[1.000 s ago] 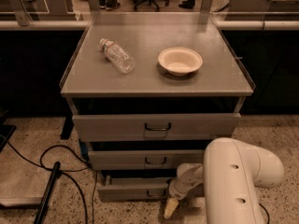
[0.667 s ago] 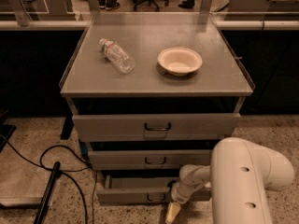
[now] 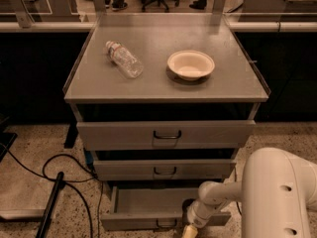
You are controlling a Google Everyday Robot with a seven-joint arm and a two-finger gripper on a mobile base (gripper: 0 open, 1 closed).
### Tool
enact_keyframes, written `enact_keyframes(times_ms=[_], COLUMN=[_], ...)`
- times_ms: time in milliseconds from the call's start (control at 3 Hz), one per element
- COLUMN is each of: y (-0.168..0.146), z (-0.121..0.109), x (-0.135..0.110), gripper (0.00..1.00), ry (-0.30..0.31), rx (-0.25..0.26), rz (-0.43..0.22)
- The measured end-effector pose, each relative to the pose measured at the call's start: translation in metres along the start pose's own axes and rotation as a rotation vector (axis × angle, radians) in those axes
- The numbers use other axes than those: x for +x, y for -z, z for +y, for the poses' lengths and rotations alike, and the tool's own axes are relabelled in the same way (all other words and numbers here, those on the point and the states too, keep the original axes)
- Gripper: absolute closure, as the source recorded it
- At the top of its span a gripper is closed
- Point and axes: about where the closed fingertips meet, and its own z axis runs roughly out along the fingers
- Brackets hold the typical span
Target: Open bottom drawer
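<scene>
The grey metal cabinet has three drawers. The bottom drawer point(image 3: 148, 209) stands pulled out, its flat grey inside showing, and its small dark loop handle point(image 3: 167, 225) sits at the lower edge of the view. My gripper point(image 3: 188, 229) is at the drawer's front right, just beside the handle, at the very bottom of the view. The white arm point(image 3: 267, 192) reaches in from the lower right. The middle drawer point(image 3: 163, 169) and the top drawer point(image 3: 166, 133) sit above, each slightly out.
On the cabinet top point(image 3: 163, 86) lie a clear plastic bottle point(image 3: 124, 59) on its side and a white bowl point(image 3: 190, 65). Black cables point(image 3: 54, 167) and a dark rod point(image 3: 49, 207) lie on the speckled floor at left. Office chairs stand beyond the back rail.
The bottom drawer has slid out further toward me. My gripper and arm have drawn back with its front.
</scene>
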Motion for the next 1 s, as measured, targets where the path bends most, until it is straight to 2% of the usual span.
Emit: enact_keyframes(times_ms=[1000], y=[-0.030], z=[-0.005], x=[0.011], gripper=[0.00], ry=[-0.002], rx=[-0.034], rz=[0.049])
